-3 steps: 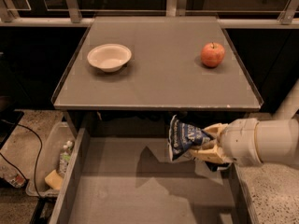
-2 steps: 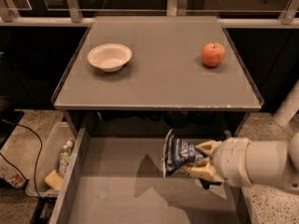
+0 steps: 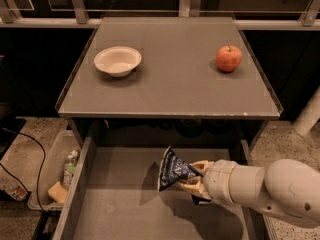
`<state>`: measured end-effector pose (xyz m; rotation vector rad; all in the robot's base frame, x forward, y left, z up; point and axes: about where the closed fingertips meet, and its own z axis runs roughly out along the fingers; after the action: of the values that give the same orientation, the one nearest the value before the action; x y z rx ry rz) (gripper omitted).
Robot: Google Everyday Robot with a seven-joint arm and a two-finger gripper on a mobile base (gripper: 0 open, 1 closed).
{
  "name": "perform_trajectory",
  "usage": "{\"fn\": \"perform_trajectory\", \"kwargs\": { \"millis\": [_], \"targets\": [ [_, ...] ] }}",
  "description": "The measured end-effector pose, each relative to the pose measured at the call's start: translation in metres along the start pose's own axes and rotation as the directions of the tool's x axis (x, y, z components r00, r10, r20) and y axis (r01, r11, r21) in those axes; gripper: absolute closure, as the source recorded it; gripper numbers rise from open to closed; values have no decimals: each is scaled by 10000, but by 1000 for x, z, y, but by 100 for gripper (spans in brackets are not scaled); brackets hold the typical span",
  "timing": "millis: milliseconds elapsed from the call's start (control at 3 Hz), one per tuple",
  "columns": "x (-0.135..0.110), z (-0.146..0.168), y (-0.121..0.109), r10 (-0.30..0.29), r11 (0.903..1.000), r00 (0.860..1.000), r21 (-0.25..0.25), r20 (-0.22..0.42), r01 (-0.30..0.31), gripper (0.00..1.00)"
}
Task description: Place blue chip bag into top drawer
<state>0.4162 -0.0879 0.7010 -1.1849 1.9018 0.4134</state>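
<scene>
The blue chip bag (image 3: 173, 170) is a crumpled dark-blue foil bag with white markings. My gripper (image 3: 195, 183) is shut on its right end and holds it above the floor of the open top drawer (image 3: 120, 209), near the drawer's middle. The bag casts a shadow on the drawer bottom to its left. My white arm (image 3: 270, 189) comes in from the lower right over the drawer's right wall. The drawer is pulled out below the grey tabletop (image 3: 170, 84).
A white bowl (image 3: 117, 60) stands at the table's left and a red apple (image 3: 228, 58) at its right. A clear plastic bin (image 3: 55, 174) with a bottle and clutter sits on the floor left of the drawer. A black cable (image 3: 30, 149) runs on the floor.
My gripper has moved left and down with the blue chip bag, from near the drawer's right wall toward its middle. Bowl and apple have not moved.
</scene>
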Motion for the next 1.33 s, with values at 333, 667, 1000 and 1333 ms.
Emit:
{"fn": "perform_trajectory", "kwargs": {
  "millis": [333,667,1000,1333],
  "targets": [
    [23,33,-1,465,9989,9986,102,238,-468,100],
    [46,56,-2,685,9975,9974,150,217,-688,100],
    [47,58,-3,728,9972,9971,172,232,-732,82],
    [47,58,-2,728,9972,9971,172,232,-732,59]
  ]
}}
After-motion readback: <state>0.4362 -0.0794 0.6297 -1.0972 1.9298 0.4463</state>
